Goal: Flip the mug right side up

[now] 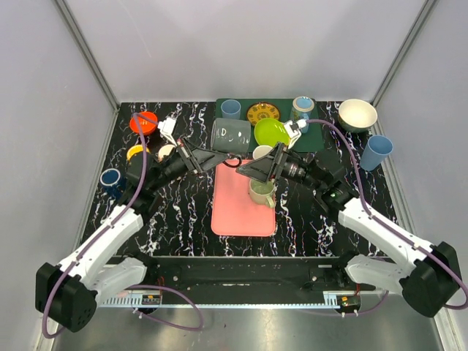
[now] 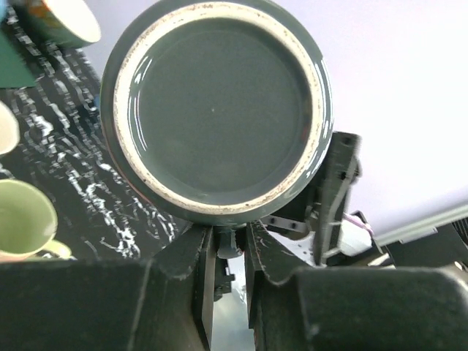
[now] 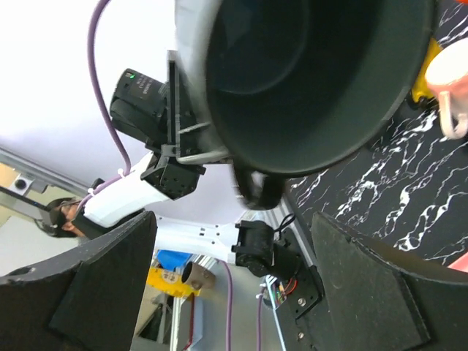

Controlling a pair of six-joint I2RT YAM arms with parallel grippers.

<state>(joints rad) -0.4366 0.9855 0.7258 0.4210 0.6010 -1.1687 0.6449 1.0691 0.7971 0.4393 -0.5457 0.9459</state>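
Grey mug in near-shut left jaws

Bright even light, glare on mug, soft shadows

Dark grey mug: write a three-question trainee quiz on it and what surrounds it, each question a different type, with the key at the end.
1. Multiple choice: which part of the dark grey mug faces the left wrist camera? A) its opening B) its base C) its inside wall
2. True or false: the right gripper is shut on the dark grey mug.
3. Short answer: what does the green mug stand on?

Key: 1 B. 2 False: its fingers are spread wide, and the left gripper holds the mug. 3 The pink mat.
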